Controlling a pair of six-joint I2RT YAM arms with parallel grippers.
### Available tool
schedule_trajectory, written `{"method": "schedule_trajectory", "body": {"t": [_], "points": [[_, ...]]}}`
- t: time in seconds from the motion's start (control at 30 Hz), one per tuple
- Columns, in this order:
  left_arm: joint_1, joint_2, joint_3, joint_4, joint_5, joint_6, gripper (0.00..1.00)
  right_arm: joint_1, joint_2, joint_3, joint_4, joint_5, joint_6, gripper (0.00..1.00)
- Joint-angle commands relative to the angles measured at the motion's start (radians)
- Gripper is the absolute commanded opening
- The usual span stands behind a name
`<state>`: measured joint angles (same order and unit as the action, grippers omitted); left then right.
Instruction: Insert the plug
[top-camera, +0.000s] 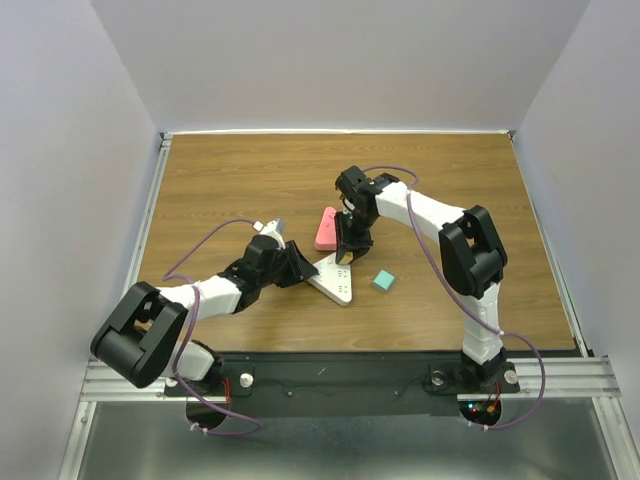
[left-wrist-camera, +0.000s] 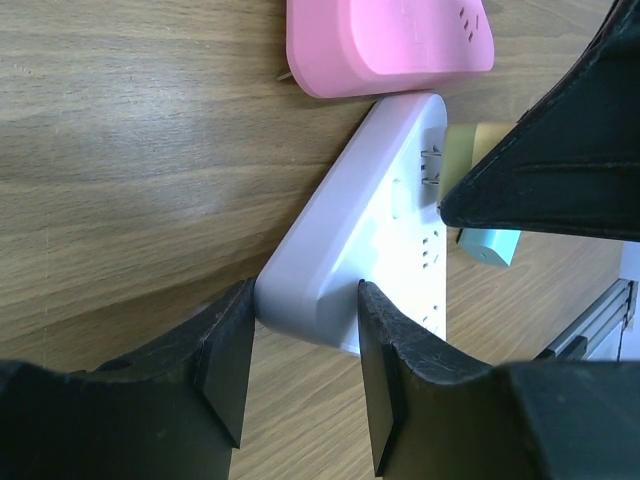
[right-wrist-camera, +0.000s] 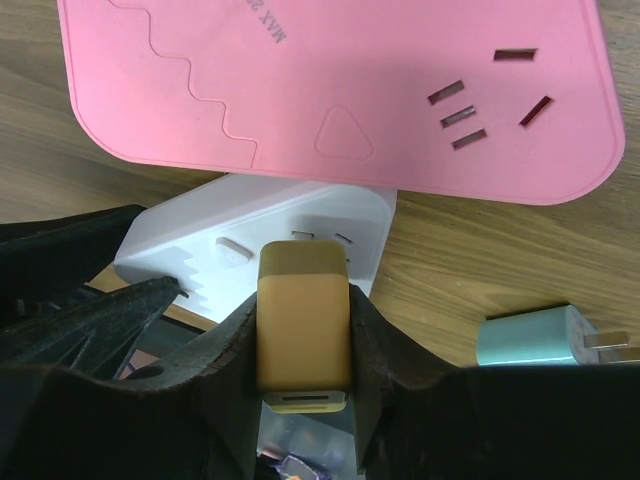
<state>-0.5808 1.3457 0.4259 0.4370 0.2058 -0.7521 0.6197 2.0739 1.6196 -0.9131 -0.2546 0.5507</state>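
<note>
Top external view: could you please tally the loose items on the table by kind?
Power strips: 2, the pink strip and the white strip.
Plugs: 2, the tan plug and the teal plug.
Total: 4.

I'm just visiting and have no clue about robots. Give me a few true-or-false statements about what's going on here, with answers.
1. The right gripper grips a tan plug. True.
2. The left gripper is open and touches nothing. False: it clamps a corner of the white power strip.
3. The pink power strip lies right beside the white one. True.
4. The teal plug is stuck into the pink power strip. False: it lies loose on the table.
</note>
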Motion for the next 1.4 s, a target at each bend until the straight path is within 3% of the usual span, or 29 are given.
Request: {"method": "schedule_trajectory", "body": {"t": [0.0,0.7,0.77,0.8,0.87,0.9,1.0,1.1,1.37], "points": [[-0.034,0.009,0.022,0.051,0.067,0.069,0.00,0.014,0.179,-0.018,0.113,0.331,-0.057,0.00],[-0.033,0.053,0.048,0.039,0.072,0.076,0.00,0.031,0.163,-0.007,0.071,0.414,-0.086,0.01],[-0.033,0.056,0.053,0.028,0.060,0.071,0.00,0.031,0.135,-0.004,0.069,0.422,-0.081,0.09],[-0.033,0.055,0.054,0.019,0.053,0.068,0.00,0.032,0.106,-0.004,0.069,0.426,-0.080,0.21],[-0.031,0.056,0.056,0.008,0.037,0.057,0.00,0.032,0.072,0.002,0.068,0.429,-0.078,0.33],[-0.031,0.053,0.057,-0.004,0.030,0.054,0.00,0.031,0.060,0.003,0.068,0.436,-0.077,0.45],[-0.031,0.046,0.057,-0.024,0.004,0.042,0.00,0.032,-0.001,0.019,0.066,0.442,-0.075,0.59],[-0.031,0.038,0.056,-0.035,-0.012,0.034,0.00,0.032,-0.052,0.043,0.068,0.456,-0.075,0.68],[-0.027,0.023,0.059,-0.070,-0.051,0.027,0.00,0.028,-0.179,0.066,0.069,0.486,-0.100,0.84]]}}
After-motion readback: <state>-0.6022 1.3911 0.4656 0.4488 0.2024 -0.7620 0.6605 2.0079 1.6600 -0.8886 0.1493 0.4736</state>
